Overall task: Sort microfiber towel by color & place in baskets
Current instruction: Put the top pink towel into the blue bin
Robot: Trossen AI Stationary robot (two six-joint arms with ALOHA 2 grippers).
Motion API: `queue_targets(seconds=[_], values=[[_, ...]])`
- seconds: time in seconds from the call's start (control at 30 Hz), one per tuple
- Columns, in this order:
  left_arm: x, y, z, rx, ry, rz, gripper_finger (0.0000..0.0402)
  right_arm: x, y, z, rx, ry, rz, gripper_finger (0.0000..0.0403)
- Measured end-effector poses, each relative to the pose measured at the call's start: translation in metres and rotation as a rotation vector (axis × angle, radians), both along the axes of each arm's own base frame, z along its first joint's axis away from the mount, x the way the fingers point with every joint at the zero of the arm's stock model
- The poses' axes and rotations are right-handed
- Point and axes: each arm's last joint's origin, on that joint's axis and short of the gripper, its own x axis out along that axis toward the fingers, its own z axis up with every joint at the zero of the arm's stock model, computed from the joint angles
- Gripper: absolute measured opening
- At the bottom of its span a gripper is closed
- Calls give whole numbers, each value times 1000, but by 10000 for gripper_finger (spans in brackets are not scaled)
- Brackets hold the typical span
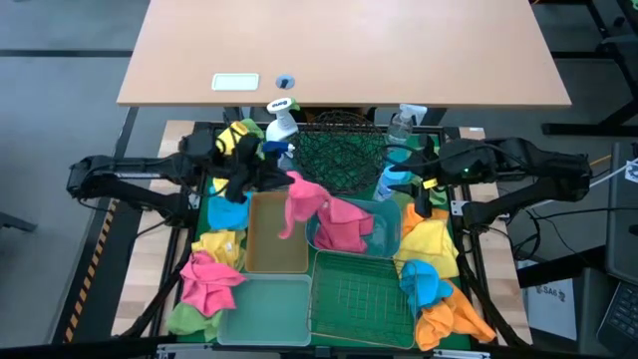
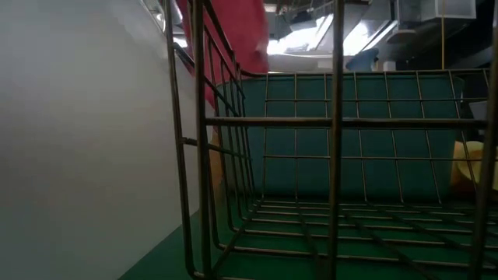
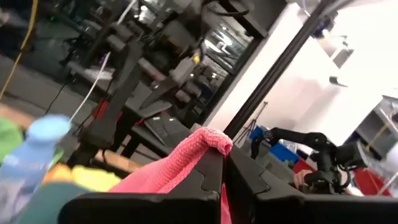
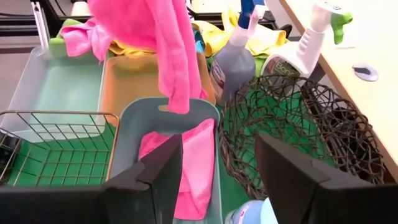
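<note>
Overhead down, low outside green wire basket [image 2: 342,194], 2 wrist views forward

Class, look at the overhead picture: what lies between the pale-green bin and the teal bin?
In the high view, the amber bin lies between the pale-green bin and the teal bin; the green wire basket borders both.
</note>
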Motion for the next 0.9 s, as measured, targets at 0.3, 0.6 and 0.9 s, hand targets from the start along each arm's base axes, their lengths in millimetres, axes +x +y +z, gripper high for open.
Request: queue_targets(seconds=[0.3, 0.6, 0.9], values=[[53, -2, 34, 135, -63, -55, 0, -2, 0, -1, -2, 20, 0, 199], [96, 2, 1, 134, 55, -59, 0, -14, -2, -6, 2, 104, -12, 199], [125, 6, -48, 107, 282, -43, 5, -39, -6, -3, -13, 125, -79, 199]])
